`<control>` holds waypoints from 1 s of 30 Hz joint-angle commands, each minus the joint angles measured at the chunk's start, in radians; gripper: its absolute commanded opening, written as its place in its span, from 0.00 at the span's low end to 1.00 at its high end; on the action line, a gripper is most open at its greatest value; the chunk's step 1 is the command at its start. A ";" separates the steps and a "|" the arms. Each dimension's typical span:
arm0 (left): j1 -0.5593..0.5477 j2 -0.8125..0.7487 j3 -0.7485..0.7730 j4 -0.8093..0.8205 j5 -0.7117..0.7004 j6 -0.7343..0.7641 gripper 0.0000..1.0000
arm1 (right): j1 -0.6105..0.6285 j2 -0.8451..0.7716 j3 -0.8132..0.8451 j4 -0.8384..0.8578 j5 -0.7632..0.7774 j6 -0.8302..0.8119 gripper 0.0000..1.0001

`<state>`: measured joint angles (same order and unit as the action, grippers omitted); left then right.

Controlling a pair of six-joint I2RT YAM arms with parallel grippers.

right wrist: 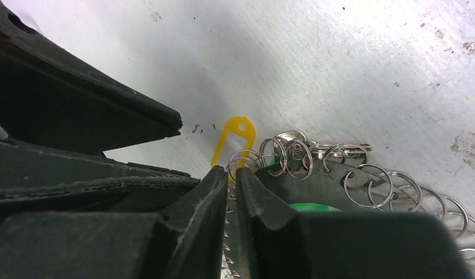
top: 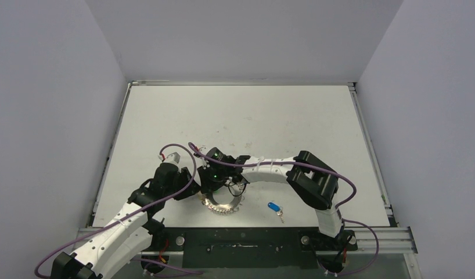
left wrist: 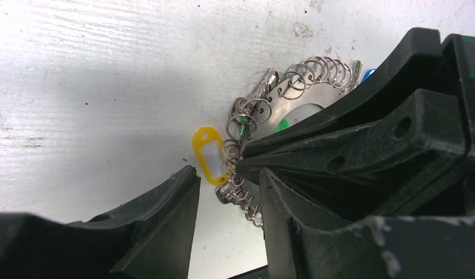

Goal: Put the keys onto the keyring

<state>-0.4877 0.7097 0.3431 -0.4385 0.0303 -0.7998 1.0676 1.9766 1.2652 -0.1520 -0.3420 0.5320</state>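
The keyring (top: 222, 204) was seen lying flat on the tabletop (top: 241, 116) near its front edge, partly covered from above by the right arm. A yellow tag (left wrist: 207, 154) lay just outside its loops, a green tag (right wrist: 309, 206) was half hidden at its middle, and a blue-tagged key (top: 275, 209) lay apart to the right. The left jaws were held partly open with the ring's edge loops in the gap, while the right jaws were seen almost closed at those loops, though whether one was pinched could not be told.
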 commanded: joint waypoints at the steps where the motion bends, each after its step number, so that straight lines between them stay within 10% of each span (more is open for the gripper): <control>1: 0.008 -0.013 0.027 0.007 -0.013 0.008 0.41 | -0.004 -0.080 -0.029 0.130 -0.080 0.005 0.18; 6: 0.008 -0.018 0.019 0.009 -0.013 0.003 0.41 | -0.014 -0.118 -0.051 0.138 -0.058 -0.009 0.33; 30: 0.012 0.096 0.023 0.083 0.039 -0.009 0.38 | -0.042 -0.055 0.021 -0.003 0.088 -0.033 0.21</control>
<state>-0.4824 0.7837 0.3428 -0.4171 0.0444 -0.8047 1.0279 1.9102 1.2152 -0.1505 -0.2939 0.5083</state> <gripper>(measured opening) 0.385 0.212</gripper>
